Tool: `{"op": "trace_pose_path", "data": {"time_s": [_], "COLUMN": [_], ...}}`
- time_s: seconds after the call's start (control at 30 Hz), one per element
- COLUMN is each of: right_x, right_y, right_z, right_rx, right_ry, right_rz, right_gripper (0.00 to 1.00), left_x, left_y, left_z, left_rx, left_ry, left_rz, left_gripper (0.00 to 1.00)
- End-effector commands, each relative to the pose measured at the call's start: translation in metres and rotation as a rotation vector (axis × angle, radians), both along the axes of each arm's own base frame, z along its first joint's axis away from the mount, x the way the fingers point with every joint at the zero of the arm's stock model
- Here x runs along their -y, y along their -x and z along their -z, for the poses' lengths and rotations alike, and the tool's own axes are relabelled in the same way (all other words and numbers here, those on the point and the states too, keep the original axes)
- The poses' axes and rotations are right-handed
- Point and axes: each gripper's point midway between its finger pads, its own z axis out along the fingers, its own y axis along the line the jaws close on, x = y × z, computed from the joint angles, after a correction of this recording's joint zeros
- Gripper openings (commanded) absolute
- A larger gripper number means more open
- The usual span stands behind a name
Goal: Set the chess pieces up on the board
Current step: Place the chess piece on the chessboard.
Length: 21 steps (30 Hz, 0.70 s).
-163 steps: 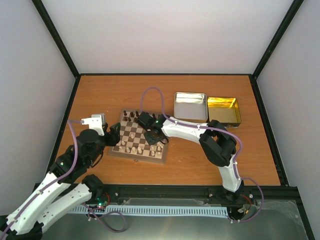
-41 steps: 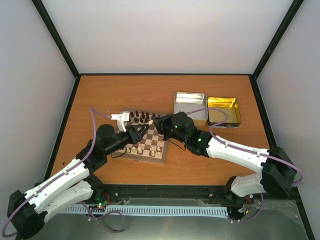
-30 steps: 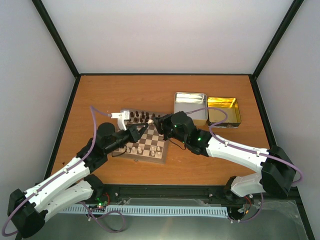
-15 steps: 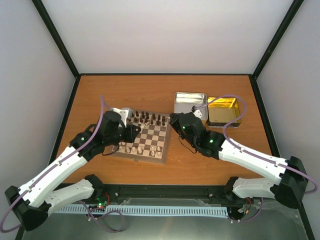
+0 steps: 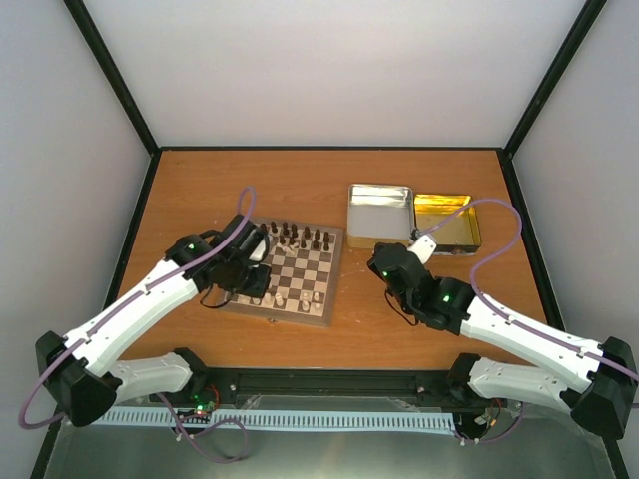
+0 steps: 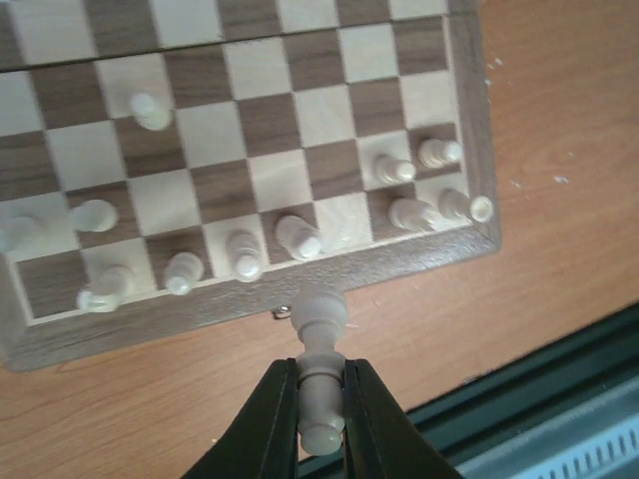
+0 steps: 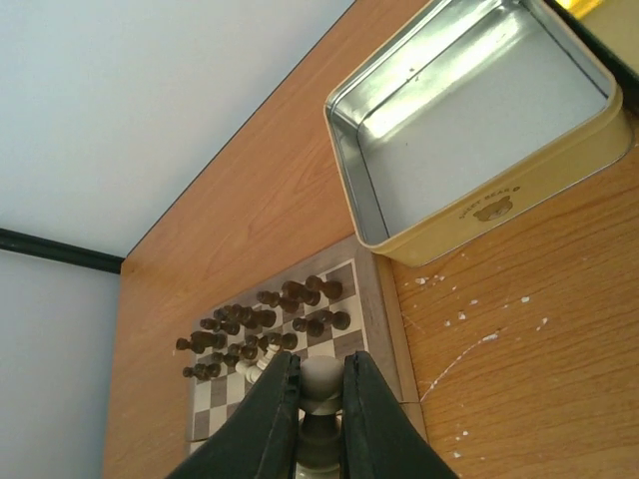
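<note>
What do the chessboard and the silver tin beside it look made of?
The board looks like wood, matte, with visible grain in its squares and border. The silver tin looks like thin metal, shiny: its inner walls reflect light.

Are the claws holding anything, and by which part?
Left claw: cream chessman, by its head end. Right claw: another cream chessman, by its rounded head.
</note>
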Motion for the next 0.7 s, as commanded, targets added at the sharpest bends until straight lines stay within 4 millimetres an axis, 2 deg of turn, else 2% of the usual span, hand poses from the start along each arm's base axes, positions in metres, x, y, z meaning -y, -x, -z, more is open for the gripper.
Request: {"op": "trace_pose_path", "data": {"time_s": [0.0, 0.2, 0.3, 0.4, 0.47, 0.57, 0.67], "right_x": [0.02, 0.023, 0.027, 0.03, 0.03, 0.029, 0.028], "right_y": [0.0, 0.003, 0.005, 0.006, 0.006, 0.007, 0.008], "right_z": [0.002, 0.008, 0.01, 0.01, 0.008, 0.009, 0.011], "right_rx": [0.015, 0.003, 0.0, 0.004, 0.005, -0.001, -0.006], "right_ry": [0.044, 0.032, 0.033, 0.031, 0.027, 0.025, 0.023], "right_rz": [0.068, 0.08, 0.09, 0.095, 0.096, 0.088, 0.079], "right_gripper": [0.03, 0.03, 0.03, 0.03, 0.03, 0.03, 0.03], "left_x": [0.03, 0.045, 0.042, 0.051, 0.056, 0.052, 0.056], "left_y": [0.01, 0.018, 0.01, 0.009, 0.012, 0.008, 0.007], "left_z": [-0.014, 0.021, 0.027, 0.03, 0.039, 0.056, 0.064], "left_rx": [-0.036, -0.106, -0.094, -0.107, -0.129, -0.154, -0.171], "left_ry": [0.078, -0.053, -0.111, -0.084, -0.074, -0.133, -0.134], "left_rz": [0.161, 0.208, 0.186, 0.202, 0.23, 0.22, 0.226], "left_gripper": [0.01, 0.01, 0.01, 0.01, 0.01, 0.01, 0.01]}}
